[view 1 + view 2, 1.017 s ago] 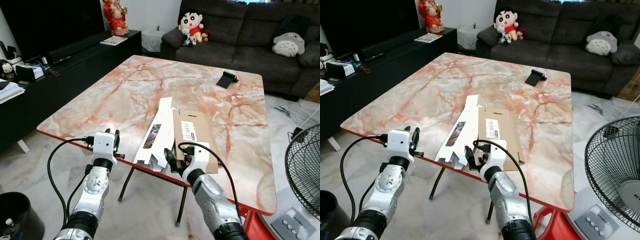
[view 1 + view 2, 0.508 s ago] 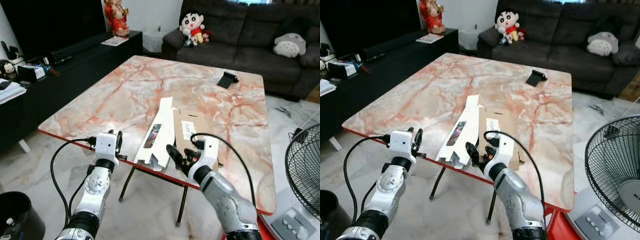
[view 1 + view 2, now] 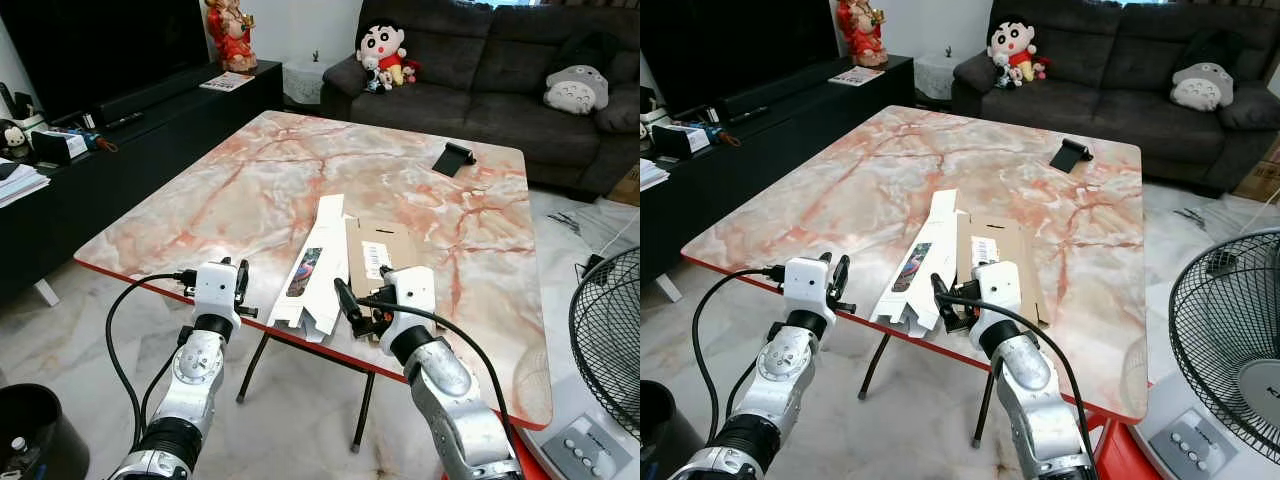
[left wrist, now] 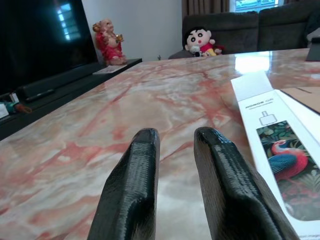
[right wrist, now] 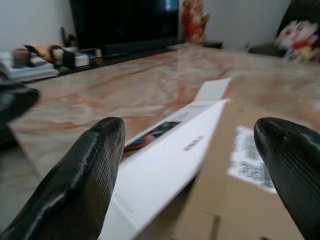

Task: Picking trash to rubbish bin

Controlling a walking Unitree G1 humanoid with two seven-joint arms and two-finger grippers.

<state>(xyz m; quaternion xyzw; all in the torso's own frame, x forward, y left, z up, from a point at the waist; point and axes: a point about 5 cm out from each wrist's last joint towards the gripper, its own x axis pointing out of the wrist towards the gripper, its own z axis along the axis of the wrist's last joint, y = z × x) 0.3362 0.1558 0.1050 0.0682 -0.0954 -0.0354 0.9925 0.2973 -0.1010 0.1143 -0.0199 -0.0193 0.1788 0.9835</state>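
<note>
A flattened white box (image 3: 318, 265) printed with a bird lies on the marble table (image 3: 250, 190), near its front edge. A flat brown cardboard piece (image 3: 385, 255) lies against its right side. My right gripper (image 3: 360, 305) is open at the table's front edge, fingers spread across the near ends of the white box (image 5: 170, 160) and the cardboard (image 5: 250, 190), holding nothing. My left gripper (image 3: 238, 285) hovers at the front edge, left of the white box (image 4: 280, 160). Its fingers (image 4: 135, 180) are close together and empty.
A black bin (image 3: 30, 430) stands on the floor at lower left. A standing fan (image 3: 610, 340) is at the right. A small black stand (image 3: 454, 157) sits at the table's far right. A dark sofa (image 3: 480, 70) and a black TV console (image 3: 100, 130) border the room.
My right gripper has risen higher over the near ends of the box and cardboard. The left arm has barely shifted.
</note>
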